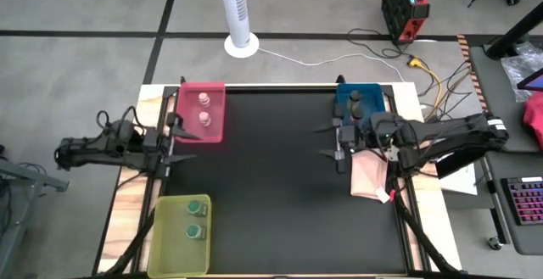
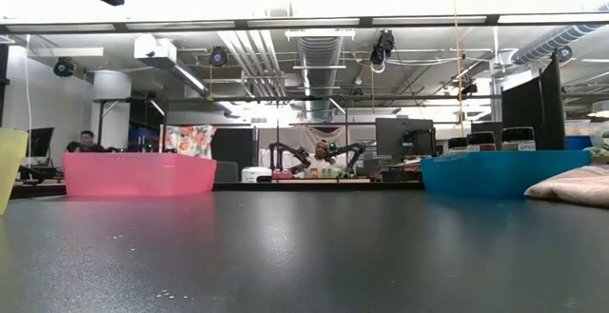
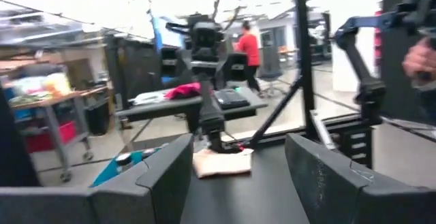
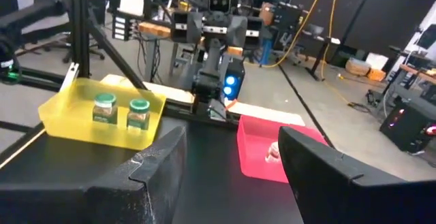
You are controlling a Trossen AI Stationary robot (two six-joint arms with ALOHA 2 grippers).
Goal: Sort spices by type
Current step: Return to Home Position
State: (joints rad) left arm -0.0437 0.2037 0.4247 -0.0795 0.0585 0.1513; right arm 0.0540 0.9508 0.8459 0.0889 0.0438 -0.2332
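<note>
Two pink-topped jars (image 1: 204,108) stand in the red tray (image 1: 184,123) at the far left. Two green-lidded jars (image 1: 196,218) stand in the yellow-green tray (image 1: 165,245) at the near left; the right wrist view shows them too (image 4: 121,111). Dark-capped jars (image 1: 355,103) stand in the blue tray (image 1: 373,92) at the far right, their caps showing above its wall (image 2: 495,140). My left gripper (image 1: 180,139) hovers open beside the red tray. My right gripper (image 1: 327,141) hovers open just in front of the blue tray. Neither holds anything.
A pink cloth (image 1: 371,175) lies at the table's right edge under my right arm, also seen in the low view (image 2: 576,185). The black mat (image 1: 280,194) between the trays is bare. A white fan pole (image 1: 237,16) stands beyond the far edge.
</note>
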